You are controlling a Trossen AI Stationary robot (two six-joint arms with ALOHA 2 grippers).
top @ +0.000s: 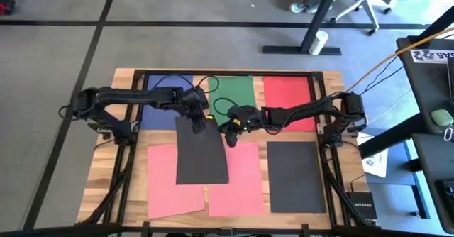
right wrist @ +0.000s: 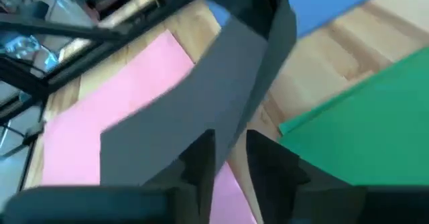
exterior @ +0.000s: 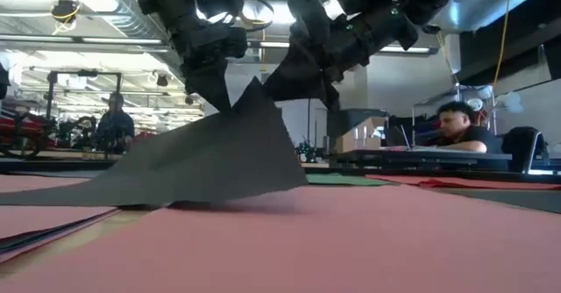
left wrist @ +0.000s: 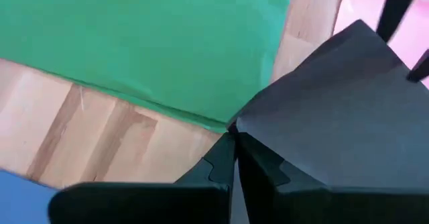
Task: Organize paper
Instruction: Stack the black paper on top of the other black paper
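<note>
You have both arms meeting over the middle of the wooden slatted surface (top: pixel 131 194). Your left gripper (top: pixel 199 125) is clenched on the far edge of a thin dark grey rectangular paper sheet (top: pixel 201 152), pinching it at a corner; in the left wrist view the fingers (left wrist: pixel 216 162) close together on that corner, and in the low view the sheet (exterior: pixel 210 157) rises into a tent-like peak under the gripper while its near part lies flat. Your right gripper (top: pixel 230 134) sits just beside the sheet's far right corner; in the right wrist view its fingers (right wrist: pixel 201 158) stand apart with a gap between them, astride the sheet's edge (right wrist: pixel 221 103), so it reads as released and not yet grasping. The dark grey sheet lies across the middle of the surface, overlapping two salmon pink rectangular paper sheets, one toward the near left corner (top: pixel 162 180) and one at the near middle (top: pixel 245 180). A second dark grey rectangular sheet (top: pixel 295 176) lies flat toward the near right corner. Along the far edge lie three more plain sheets: a blue one (top: pixel 157 109) on the left, a green one (top: pixel 237 94) in the middle and a red one (top: pixel 289 98) on the right. Beyond the surface, in the low view, a person sits at a desk (exterior: pixel 456 126).
</note>
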